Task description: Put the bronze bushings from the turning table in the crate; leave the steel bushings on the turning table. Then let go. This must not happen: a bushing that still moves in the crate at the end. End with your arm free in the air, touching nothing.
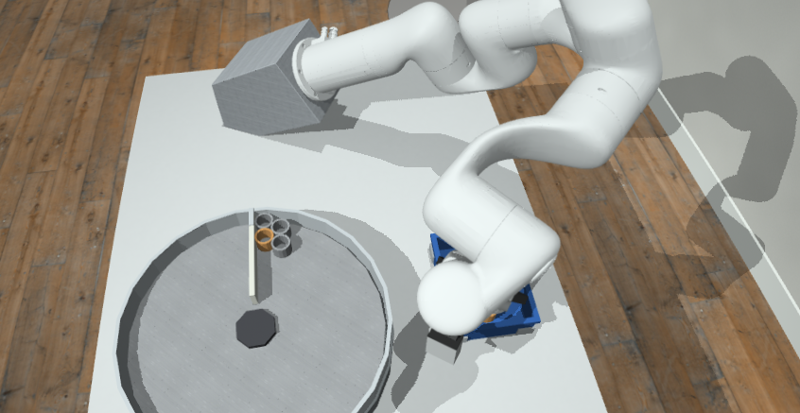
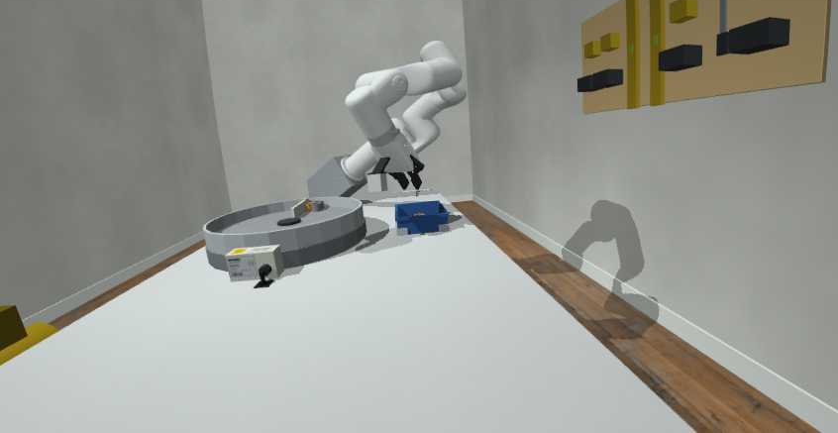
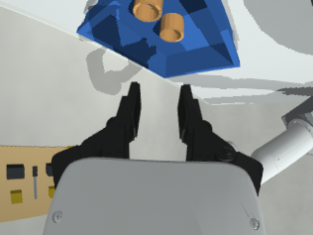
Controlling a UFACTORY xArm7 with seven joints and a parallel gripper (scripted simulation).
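A bronze bushing (image 1: 264,245) stands on the turning table (image 1: 190,310) (image 2: 334,237), beside the pale divider bar. Three grey steel bushings stand close around it; one is the near steel bushing (image 1: 281,249). In the wrist view two bronze bushings, one bronze bushing (image 3: 171,29) and another bronze bushing (image 3: 148,11), lie in the blue crate (image 3: 200,67) (image 2: 423,225) (image 1: 501,329). My gripper (image 3: 159,95) (image 2: 411,187) is open with nothing between its fingers, above the crate. The arm hides much of the crate in the top view.
The divider bar (image 1: 252,265) runs inward from the turning table's wall to near the dark hub (image 1: 255,328). The table's raised wall stands between the bushings and the crate. A white box (image 2: 269,262) with a small black stand (image 2: 263,276) is in front of the turning table.
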